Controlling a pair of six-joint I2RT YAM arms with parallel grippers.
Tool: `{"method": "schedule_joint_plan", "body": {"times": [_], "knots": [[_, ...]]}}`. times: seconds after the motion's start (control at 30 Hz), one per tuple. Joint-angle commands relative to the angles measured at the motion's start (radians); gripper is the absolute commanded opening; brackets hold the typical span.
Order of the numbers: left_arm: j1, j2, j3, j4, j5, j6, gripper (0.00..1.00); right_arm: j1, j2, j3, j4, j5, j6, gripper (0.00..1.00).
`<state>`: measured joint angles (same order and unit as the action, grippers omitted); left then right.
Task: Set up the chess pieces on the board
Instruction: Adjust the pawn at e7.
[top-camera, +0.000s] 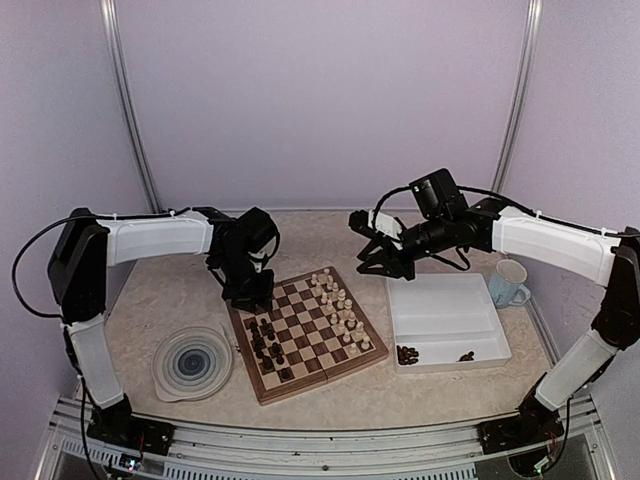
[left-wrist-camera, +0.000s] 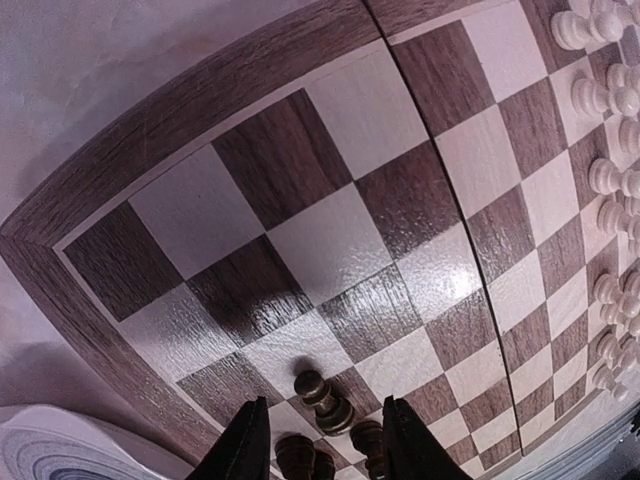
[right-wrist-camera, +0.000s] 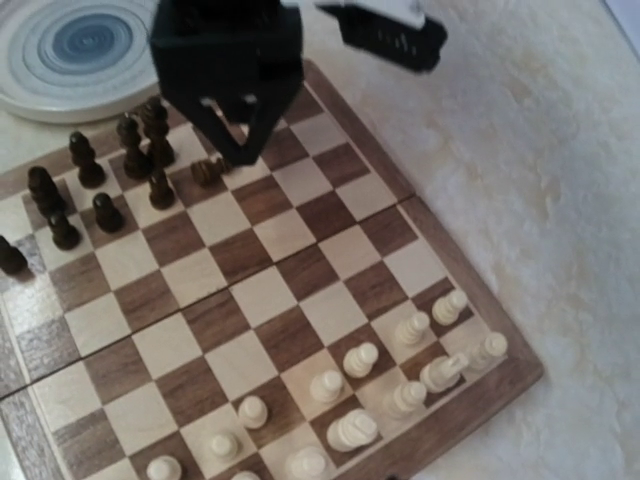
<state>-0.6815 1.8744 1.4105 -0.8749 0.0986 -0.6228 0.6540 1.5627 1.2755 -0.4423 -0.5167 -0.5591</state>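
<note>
The board (top-camera: 318, 352) lies mid-table. Cream pieces (top-camera: 335, 300) stand along its far right side, also in the right wrist view (right-wrist-camera: 410, 395). Dark pieces (top-camera: 265, 345) cluster on its left side (right-wrist-camera: 90, 190). My left gripper (top-camera: 248, 295) hovers open over the board's far left corner. In the left wrist view (left-wrist-camera: 325, 445) a dark pawn (left-wrist-camera: 325, 400) sits loose between its fingers (left-wrist-camera: 245, 445), seeming tilted. It also shows in the right wrist view (right-wrist-camera: 207, 170). My right gripper (top-camera: 372, 264) hangs above the table beyond the board's far right corner, seemingly open and empty.
A white two-compartment tray (top-camera: 445, 300) right of the board holds a few dark pieces (top-camera: 407, 353). A pale blue mug (top-camera: 508, 283) stands by its far right corner. A round blue-swirl plate (top-camera: 193, 362) lies left of the board, close to the left arm.
</note>
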Motion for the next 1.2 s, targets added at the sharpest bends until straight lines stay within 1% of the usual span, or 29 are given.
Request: {"method": "schedule_joint_plan", "body": {"times": [0.0,0.2,0.73,0.8,0.97,1.17], "knots": [[0.0,0.043,0.033,-0.037,-0.004,-0.017,0.36,-0.008,-0.038,-0.026,0.034,-0.039,0.003,0.28],[0.005,0.087,0.054,-0.072,-0.008,0.001,0.32,-0.009,-0.041,-0.035,0.036,-0.037,-0.004,0.28],[0.035,0.148,0.06,-0.061,0.055,0.04,0.19,-0.008,-0.011,-0.037,0.037,-0.025,-0.012,0.28],[0.036,0.157,0.066,-0.073,0.062,0.048,0.2,-0.008,-0.01,-0.036,0.034,-0.023,-0.013,0.27],[0.038,0.166,0.073,-0.092,0.04,0.055,0.3,-0.008,-0.011,-0.04,0.038,-0.016,-0.016,0.27],[0.048,0.123,0.077,-0.133,0.011,0.069,0.34,-0.008,-0.007,-0.044,0.038,-0.017,-0.018,0.27]]}}
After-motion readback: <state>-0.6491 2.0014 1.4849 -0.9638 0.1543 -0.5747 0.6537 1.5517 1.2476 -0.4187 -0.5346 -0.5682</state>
